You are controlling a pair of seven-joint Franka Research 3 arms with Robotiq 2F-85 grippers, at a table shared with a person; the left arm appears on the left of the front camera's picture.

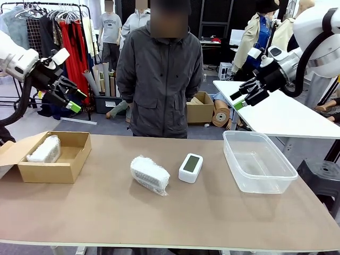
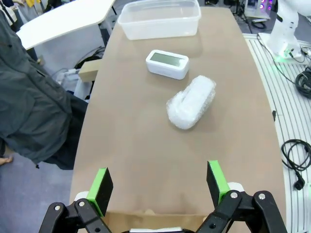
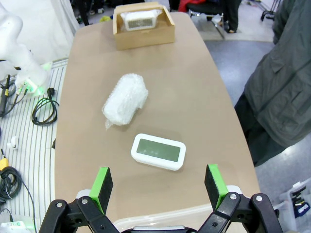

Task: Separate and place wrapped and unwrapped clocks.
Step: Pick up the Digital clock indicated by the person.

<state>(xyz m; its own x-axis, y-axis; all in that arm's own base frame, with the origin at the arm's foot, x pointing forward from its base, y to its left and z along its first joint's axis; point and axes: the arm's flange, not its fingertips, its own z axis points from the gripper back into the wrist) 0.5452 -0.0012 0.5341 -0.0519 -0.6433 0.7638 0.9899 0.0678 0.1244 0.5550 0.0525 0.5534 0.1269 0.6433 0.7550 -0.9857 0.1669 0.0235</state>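
Jaws on both my arms stand wide apart and hold nothing. The left jaws hang high over the left end, green pads (image 2: 103, 187) spread, and the right jaws hang high over the right end.

Below me the brown surface (image 1: 106, 212) runs across to the person (image 1: 159, 79) standing at its far side, hands out of the work. On my left sits an open cardboard box (image 1: 53, 172) with one wrapped bundle (image 1: 44, 151) lying in it. On my right is a clear tub (image 1: 260, 180) with nothing in it that I can see. Between them, near the middle, the second wrapped bundle (image 1: 150, 175) lies on its side. Just beside it, on the tub side and not touching, the bare clock (image 1: 190, 167) lies screen up.

I judge the sorting partly done: one wrapped piece is boxed, and two pieces wait in the open. The next move is likely a descent by my left arm onto the loose bundle. That calls for turning the wrist so the pads close across its narrow width. Bubble wrap gives, so the grip should be gentle but sure. The clock looks like one for my right arm and the tub.
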